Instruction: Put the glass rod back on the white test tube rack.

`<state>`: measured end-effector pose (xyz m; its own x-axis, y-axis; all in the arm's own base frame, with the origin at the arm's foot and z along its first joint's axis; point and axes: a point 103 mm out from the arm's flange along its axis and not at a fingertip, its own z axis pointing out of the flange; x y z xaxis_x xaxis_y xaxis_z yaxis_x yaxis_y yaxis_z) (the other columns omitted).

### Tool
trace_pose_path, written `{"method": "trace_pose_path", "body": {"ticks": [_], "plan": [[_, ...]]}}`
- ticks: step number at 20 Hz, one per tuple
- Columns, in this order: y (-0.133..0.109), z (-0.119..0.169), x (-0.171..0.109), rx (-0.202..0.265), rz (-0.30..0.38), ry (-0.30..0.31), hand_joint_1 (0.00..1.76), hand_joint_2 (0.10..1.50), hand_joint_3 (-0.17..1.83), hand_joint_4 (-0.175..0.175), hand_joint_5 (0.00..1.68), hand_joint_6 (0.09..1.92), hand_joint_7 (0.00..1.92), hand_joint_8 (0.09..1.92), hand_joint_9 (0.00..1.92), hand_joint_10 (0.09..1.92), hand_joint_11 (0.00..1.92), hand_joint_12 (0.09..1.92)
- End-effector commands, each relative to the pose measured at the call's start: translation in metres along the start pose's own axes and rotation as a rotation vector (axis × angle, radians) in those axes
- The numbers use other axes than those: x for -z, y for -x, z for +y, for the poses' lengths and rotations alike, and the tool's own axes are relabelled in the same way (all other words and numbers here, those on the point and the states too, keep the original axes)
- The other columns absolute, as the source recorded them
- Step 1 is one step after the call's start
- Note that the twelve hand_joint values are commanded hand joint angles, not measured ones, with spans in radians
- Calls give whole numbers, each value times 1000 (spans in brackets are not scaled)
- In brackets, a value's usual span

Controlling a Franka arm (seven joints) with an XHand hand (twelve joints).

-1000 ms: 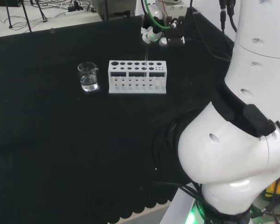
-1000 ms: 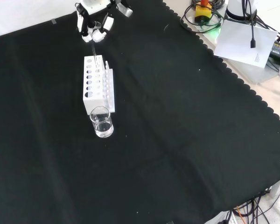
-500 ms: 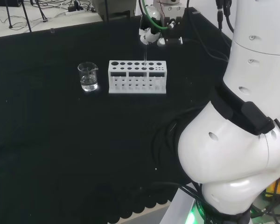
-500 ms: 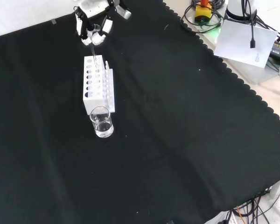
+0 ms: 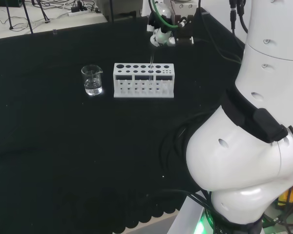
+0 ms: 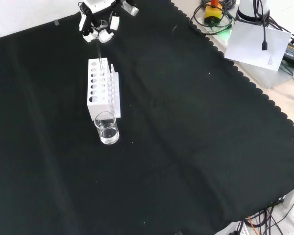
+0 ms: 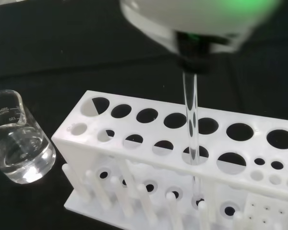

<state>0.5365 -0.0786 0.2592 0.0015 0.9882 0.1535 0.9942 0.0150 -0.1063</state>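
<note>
Glass rod (image 7: 191, 122) upright through a hole of the white rack (image 7: 149, 158); hand (image 5: 162, 35) above, fingers' state unclear.

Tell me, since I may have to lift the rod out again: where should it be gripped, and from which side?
Grip the rod on its bare upper length above the rack, coming from straight above. It stands upright through a hole, so its lower part is fenced in by the rack and only the top stays reachable, just under the hand.

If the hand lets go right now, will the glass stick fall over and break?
Probably not. The glass rod already passes through a hole in the white rack, which should keep it upright. It looks thin, stiff and breakable, so a sideways knock might snap it.
</note>
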Motion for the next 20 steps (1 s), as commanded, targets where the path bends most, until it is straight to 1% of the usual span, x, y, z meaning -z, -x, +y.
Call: {"method": "trace_pose_path", "body": {"ticks": [1,12,20], "plan": [[-2,-2,4,6,2,11,1409,454,934,-175,755,994,1043,887,1803,943,1503,918],[-6,-6,6,6,-2,18,1423,442,954,-175,730,993,1004,898,1808,955,1507,934],[-17,-6,6,26,-8,19,1426,443,953,-175,731,993,1000,902,1809,959,1507,941]]}}
